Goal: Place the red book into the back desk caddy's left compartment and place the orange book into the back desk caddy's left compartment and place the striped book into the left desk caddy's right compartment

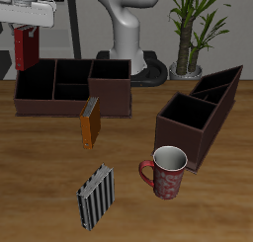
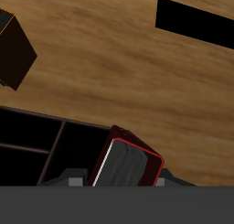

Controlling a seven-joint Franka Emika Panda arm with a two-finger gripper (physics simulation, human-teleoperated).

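exterior view: the gripper [image 1: 27, 50] hangs above the end of the back caddy [image 1: 74, 91], pinching the red book [image 1: 27, 52] upright. the book seems to sit over the caddy's outer wall, not squarely over a cell, so i judge a release here could let it catch the rim and tip out onto the table. the orange book [image 1: 90, 121] stands on the table in front of the caddy; the striped book [image 1: 97, 196] lies near the mug [image 1: 167, 171], well apart from the left caddy [image 1: 203, 115].

wrist view: the red book [image 2: 128, 161] is clamped between the jaws, page edges showing, with dark cells of the back caddy [image 2: 37, 145] just beside it.
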